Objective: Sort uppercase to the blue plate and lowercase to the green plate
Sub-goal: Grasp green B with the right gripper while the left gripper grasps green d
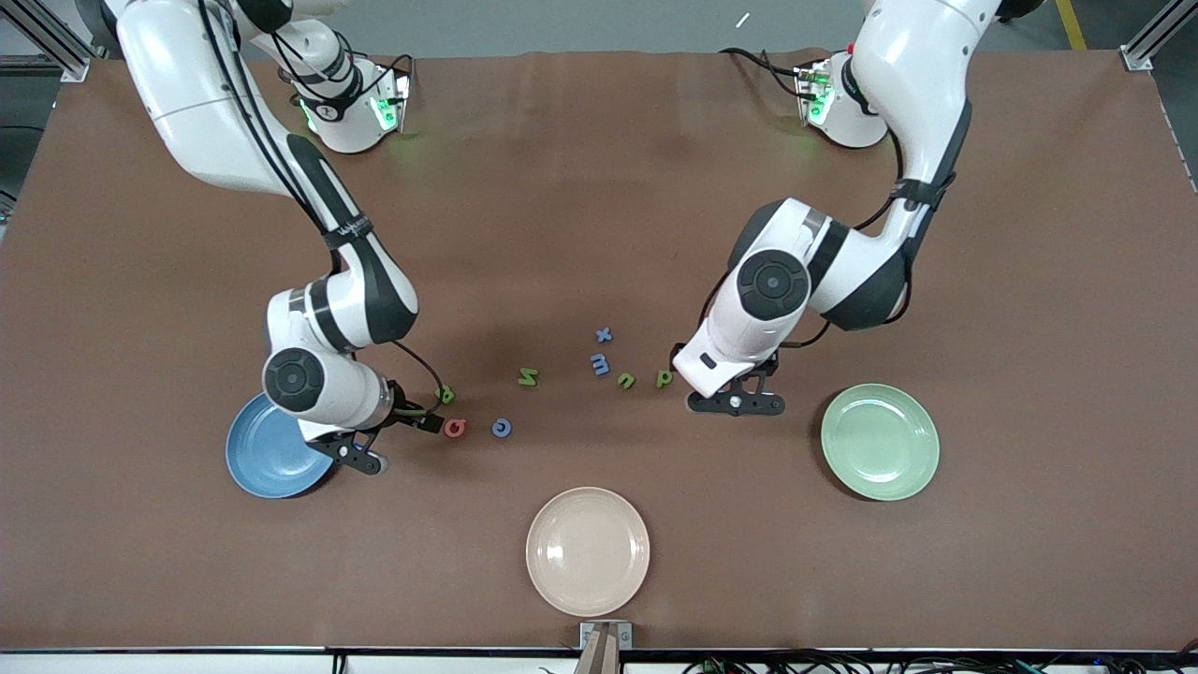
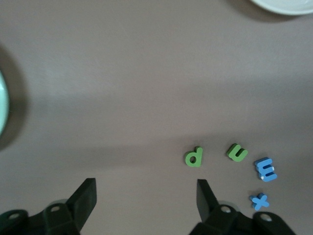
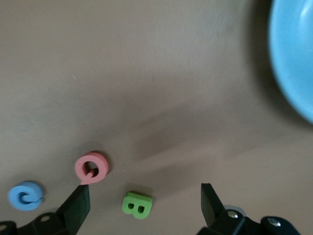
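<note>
The uppercase pieces lie toward the right arm's end: green B, pinkish-red Q, green N. My right gripper hangs open by the blue plate; the B shows between its fingers, untouched. The lowercase pieces are green p, green u, blue m, blue x, blue e. My left gripper hovers open and empty between the p and the green plate.
A beige plate sits nearest the front camera, midway between the other two plates. The brown table runs wide toward the arm bases.
</note>
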Available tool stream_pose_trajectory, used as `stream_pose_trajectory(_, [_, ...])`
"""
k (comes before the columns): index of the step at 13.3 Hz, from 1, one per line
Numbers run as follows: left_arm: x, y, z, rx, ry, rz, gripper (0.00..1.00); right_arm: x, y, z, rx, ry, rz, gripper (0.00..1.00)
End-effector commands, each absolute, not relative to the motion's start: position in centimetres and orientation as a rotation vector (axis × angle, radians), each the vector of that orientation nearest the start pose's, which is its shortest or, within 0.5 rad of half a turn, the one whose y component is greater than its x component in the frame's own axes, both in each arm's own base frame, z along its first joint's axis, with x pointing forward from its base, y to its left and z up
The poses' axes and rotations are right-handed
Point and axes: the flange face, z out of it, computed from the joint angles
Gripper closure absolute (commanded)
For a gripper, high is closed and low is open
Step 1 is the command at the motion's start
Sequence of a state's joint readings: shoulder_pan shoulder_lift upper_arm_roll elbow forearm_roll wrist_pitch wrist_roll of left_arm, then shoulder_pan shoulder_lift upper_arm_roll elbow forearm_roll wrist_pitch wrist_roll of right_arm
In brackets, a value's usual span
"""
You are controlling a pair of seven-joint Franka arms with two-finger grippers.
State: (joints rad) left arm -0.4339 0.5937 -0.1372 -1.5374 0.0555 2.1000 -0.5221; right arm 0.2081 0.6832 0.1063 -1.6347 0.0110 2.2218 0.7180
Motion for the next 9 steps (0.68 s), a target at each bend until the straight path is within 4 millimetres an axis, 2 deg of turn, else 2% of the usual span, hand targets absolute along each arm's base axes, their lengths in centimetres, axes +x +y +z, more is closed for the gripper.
stream_pose_trajectory(1, [59.7, -37.5, 28.3, -3.147, 0.068, 0.073, 0.15, 61.9, 22.5, 19.8, -3.036, 0.737, 0.168, 0.0])
stream_pose_trajectory(2, [59.2, -38.5, 27.3, -3.15, 0.092, 0.071, 0.17, 61.4, 23.2, 19.5, -3.042, 0.727, 0.172, 0.01])
stream_pose_trajectory(4, [58.1, -40.0, 25.3, -3.146, 0.1, 0.079, 0.22, 60.3, 23.2, 18.3, -3.055, 0.732, 0.201, 0.06])
stream_pose_trajectory(6, [58.0, -40.4, 24.0, -3.152, 0.089, 0.065, 0.24, 59.3, 23.3, 17.2, -3.047, 0.74, 0.174, 0.16])
stream_pose_trajectory(9, [57.7, -41.4, 21.9, -3.174, 0.119, 0.016, 0.26, 59.6, 23.4, 17.4, -3.044, 0.735, 0.146, 0.3])
